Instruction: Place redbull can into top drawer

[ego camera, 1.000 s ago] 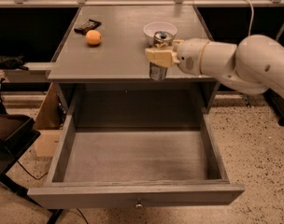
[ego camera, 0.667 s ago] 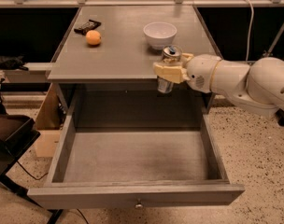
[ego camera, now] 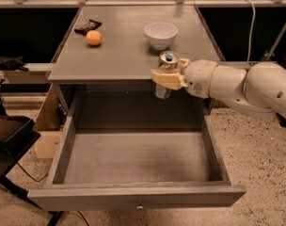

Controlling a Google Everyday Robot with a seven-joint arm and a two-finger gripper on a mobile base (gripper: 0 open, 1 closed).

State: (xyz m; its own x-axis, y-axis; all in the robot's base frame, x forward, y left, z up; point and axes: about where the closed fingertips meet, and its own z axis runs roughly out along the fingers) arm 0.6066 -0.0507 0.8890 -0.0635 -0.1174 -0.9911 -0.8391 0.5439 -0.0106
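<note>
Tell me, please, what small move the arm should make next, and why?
Probably lower the can straight down, easing slightly toward the drawer's front. The gripper holds the redbull can upright at the front edge of the tabletop, above the rear of the top drawer, which is pulled open below it.

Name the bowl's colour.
The bowl is white, camera view; the gripper holds the redbull can above the top drawer.
</note>
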